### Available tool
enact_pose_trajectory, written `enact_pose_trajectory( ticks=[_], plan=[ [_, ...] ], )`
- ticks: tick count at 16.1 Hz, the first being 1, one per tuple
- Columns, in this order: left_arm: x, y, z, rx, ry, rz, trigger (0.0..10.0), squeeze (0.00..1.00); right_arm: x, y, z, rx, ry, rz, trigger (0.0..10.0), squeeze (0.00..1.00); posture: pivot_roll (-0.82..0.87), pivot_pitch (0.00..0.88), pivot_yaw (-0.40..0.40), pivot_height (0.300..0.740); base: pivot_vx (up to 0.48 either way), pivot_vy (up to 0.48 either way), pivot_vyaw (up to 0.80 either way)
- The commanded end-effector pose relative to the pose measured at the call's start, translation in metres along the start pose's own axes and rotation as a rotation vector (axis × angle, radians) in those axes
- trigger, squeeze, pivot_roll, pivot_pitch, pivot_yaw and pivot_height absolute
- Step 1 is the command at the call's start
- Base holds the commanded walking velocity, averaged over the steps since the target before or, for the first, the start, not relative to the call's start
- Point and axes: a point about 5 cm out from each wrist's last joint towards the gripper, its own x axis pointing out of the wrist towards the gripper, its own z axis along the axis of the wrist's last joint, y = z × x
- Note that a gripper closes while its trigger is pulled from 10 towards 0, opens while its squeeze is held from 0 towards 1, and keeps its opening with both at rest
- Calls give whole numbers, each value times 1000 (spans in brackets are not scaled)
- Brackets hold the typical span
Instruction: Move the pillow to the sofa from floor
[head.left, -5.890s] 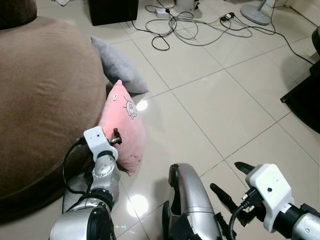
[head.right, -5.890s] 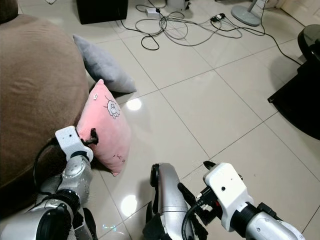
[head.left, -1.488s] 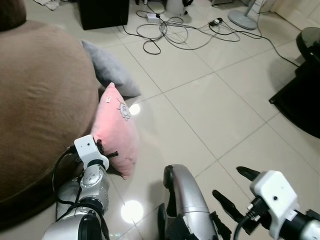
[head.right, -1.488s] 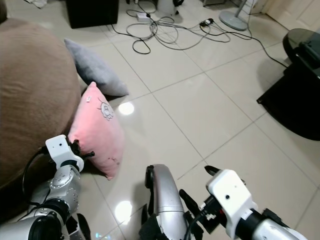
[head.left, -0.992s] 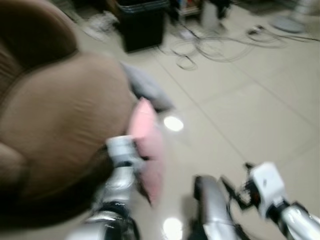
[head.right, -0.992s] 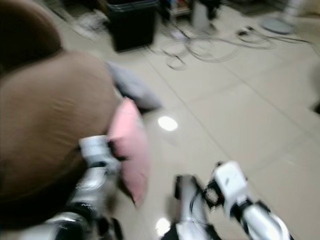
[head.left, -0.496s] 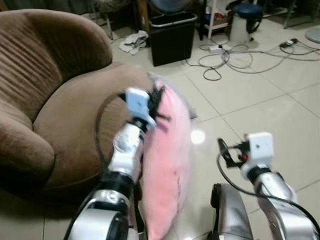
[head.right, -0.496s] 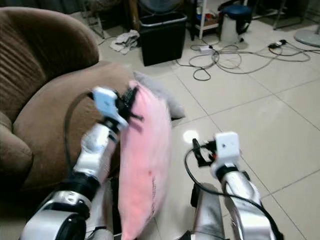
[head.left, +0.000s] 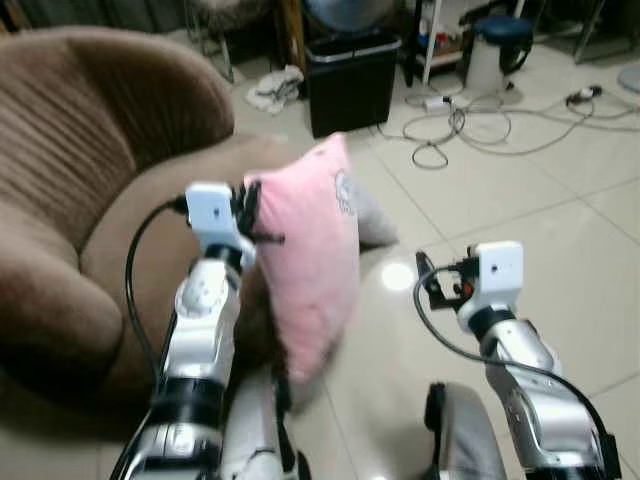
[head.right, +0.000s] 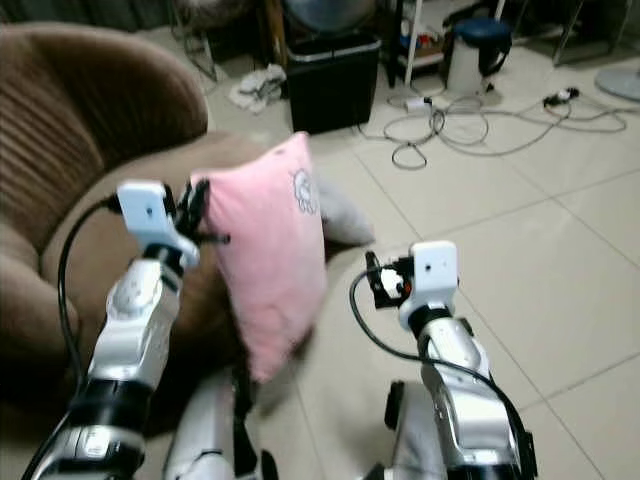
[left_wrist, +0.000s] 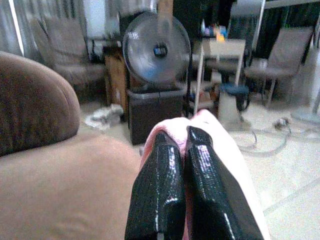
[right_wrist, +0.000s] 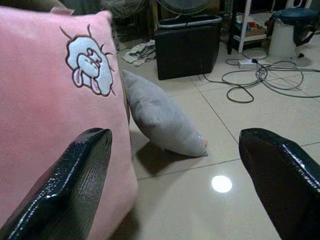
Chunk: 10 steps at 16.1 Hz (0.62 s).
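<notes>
Tiled living-room floor with a large brown sofa at the left, its seat cushion rounding toward the middle. Left gripper, raised before the sofa seat, has its two black fingers pressed together on the upper edge of the pink pillow. The pillow hangs off the floor, upright, with a small cartoon print near its top corner, just in front of the sofa's front edge. Behind it a grey pillow leans on the floor against the sofa. Farther back stand a black bin and loose cables. At the right, the right gripper is held up beside the pink pillow, fingers spread wide and empty.
</notes>
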Motion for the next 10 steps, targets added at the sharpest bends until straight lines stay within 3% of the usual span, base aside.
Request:
enact_pose_trajectory(
  ticks=[1,3,5,8,10],
  plan=[
    [2,0,12,12,-22,-11,10000,0,4,4,9,-15,-34,3,10000,0,-50,0,126,627,0,0,0],
    [0,-1,14,38,-29,-31,10000,0,10,4,12,-3,-41,10,10000,0,-18,0,115,642,0,0,0],
    [-14,12,16,76,-30,32,10000,0,24,12,20,-18,-64,48,10000,0,17,0,98,667,0,0,0],
    [-25,14,11,31,17,13,10000,0,33,11,26,-33,-69,45,10000,0,11,0,97,692,0,0,0],
    [-25,10,11,42,23,13,10000,0,34,7,33,-26,-87,34,10000,0,4,0,108,707,0,0,0]
  ],
)
